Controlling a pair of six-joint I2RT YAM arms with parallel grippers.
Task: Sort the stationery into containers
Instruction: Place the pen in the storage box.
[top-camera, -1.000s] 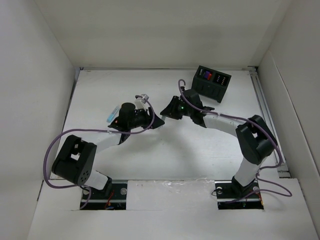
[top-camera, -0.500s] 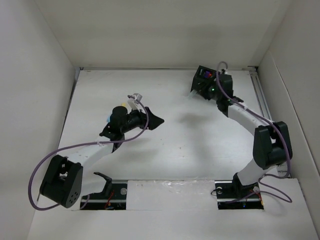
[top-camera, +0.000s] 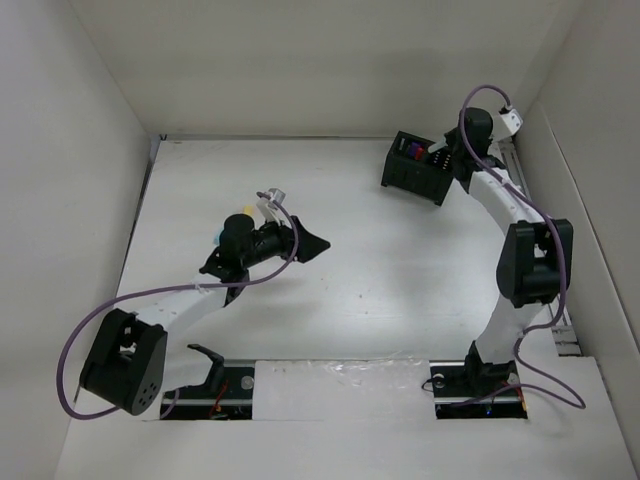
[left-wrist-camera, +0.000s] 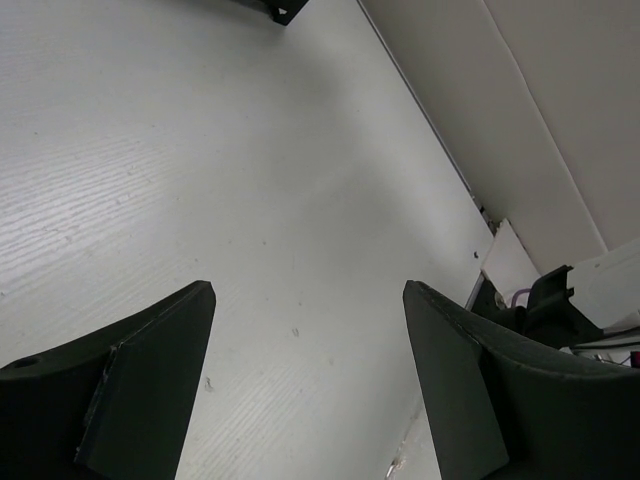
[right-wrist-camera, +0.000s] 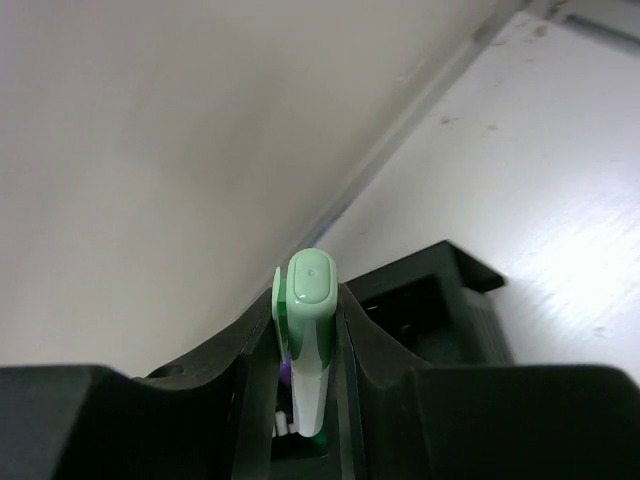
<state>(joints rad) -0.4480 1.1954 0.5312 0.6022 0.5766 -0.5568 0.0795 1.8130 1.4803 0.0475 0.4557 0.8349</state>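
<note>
I see a matt, finely ridged white desk (left-wrist-camera: 250, 180). The pen (right-wrist-camera: 311, 300) is glossy green plastic; the left pincer (left-wrist-camera: 308, 288) looks matt black.

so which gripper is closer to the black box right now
Right. The right gripper, shut on a green pen, is at the right end of the black box. The left gripper is open over the table's middle-left, well away from it.

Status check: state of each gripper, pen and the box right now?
left gripper: open, empty.
right gripper: shut on green pen.
green pen: held over box, not released.
box: holds a purple pen.
loose pens: on table, outside box.
</note>
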